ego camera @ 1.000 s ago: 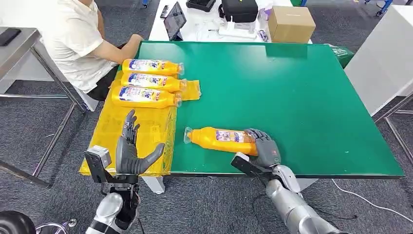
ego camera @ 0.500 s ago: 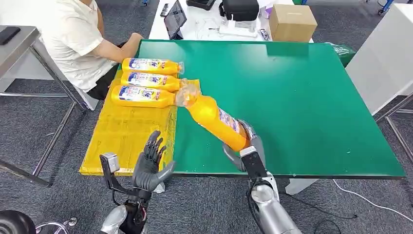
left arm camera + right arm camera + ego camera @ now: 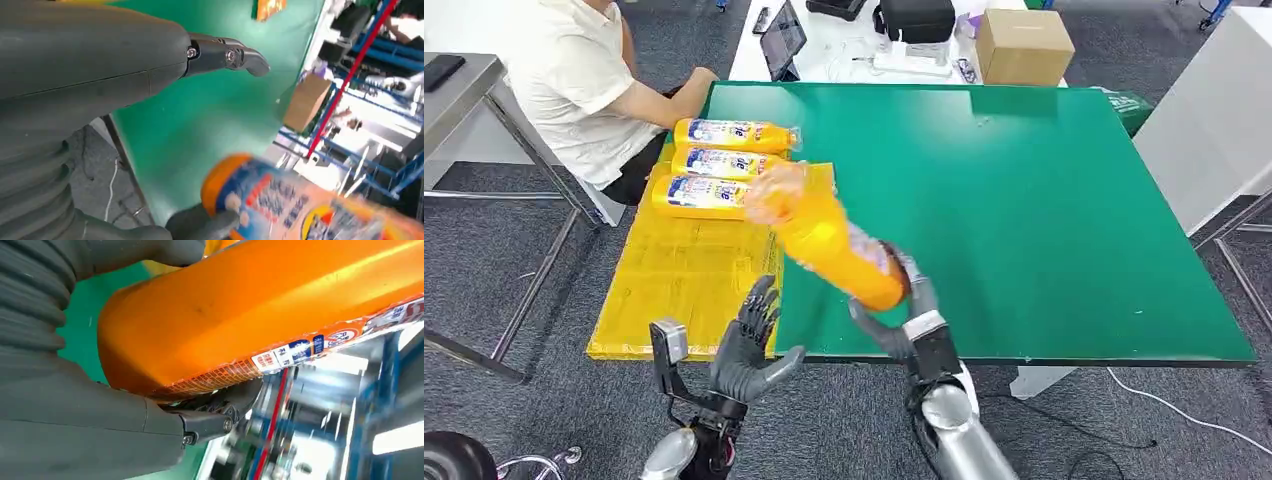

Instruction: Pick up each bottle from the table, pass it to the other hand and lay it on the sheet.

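Now the right hand (image 3: 902,315), clamped on the orange plastic bottle (image 3: 829,238), has swung it left toward the spread-fingered, empty left hand (image 3: 746,345), so the handover is close.

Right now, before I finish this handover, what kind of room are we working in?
Most likely a lab or workshop test bay, not a home. The green table looks like a workbench mat, a second bench behind holds a tablet and a cardboard box, and blue racking shows in the left wrist view.
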You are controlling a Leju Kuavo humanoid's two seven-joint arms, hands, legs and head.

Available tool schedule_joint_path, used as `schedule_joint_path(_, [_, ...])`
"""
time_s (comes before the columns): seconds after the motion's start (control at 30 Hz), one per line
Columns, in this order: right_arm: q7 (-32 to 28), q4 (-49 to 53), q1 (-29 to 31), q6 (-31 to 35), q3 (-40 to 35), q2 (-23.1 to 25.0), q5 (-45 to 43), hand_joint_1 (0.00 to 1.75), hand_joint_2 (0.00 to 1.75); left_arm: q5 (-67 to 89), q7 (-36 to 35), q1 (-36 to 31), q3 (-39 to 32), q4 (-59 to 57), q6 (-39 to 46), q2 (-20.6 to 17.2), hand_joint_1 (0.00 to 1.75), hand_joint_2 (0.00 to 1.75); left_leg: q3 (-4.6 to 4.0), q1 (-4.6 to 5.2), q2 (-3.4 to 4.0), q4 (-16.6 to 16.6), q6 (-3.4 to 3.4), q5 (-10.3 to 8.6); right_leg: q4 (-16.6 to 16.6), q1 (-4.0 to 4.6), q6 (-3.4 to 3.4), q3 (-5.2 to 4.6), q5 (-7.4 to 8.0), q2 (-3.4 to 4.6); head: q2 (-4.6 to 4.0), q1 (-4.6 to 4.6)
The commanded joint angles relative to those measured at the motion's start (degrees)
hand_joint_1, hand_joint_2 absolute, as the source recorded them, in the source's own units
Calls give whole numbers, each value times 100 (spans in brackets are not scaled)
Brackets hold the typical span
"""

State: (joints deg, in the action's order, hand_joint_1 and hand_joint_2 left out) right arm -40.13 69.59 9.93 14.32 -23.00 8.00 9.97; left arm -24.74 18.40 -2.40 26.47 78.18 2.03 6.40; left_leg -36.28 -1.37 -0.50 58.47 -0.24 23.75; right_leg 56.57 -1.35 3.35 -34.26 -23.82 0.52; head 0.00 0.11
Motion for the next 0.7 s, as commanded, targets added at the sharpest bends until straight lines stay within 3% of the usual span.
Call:
schedule_joint_path(0.03, [13, -805, 268, -349, -1246, 83, 206, 175, 175, 254, 190, -385, 335, -402, 82, -37, 0, 175, 19, -2, 5, -5, 6, 4, -7, 5, -12, 19, -3, 0, 0, 4])
schedule_joint_path(0.17, [13, -988, 313, -136, -1648, 29, 369, 175, 175, 170, 276, -366, 258, -308, 7, 4, 0, 175, 46, -3, 13, -12, 15, 11, -16, 9, -24, 47, -8, 0, 0, 2])
schedule_joint_path(0.23, [13, -971, 300, -234, -1863, 29, 204, 175, 175, -404, 175, -325, 160, -226, -454, 55, 0, 175, 18, -1, 5, -5, 8, 5, -6, 4, -13, 21, -4, -2, 0, 7])
schedule_joint_path(0.33, [13, -1020, 317, -143, -2192, 54, 158, 175, 175, -552, 302, -328, 66, -137, -474, 147, 0, 175, 15, -2, 8, -4, 6, 6, -5, 4, -12, 17, -3, 3, 0, 4])
schedule_joint_path(0.7, [13, -1195, 303, 18, -2086, 0, -10, 175, 175, -738, 612, -111, -82, 610, -530, 200, 0, 175, 19, -3, -6, -4, 9, 6, -7, 6, -13, 23, -9, -14, 0, 2])
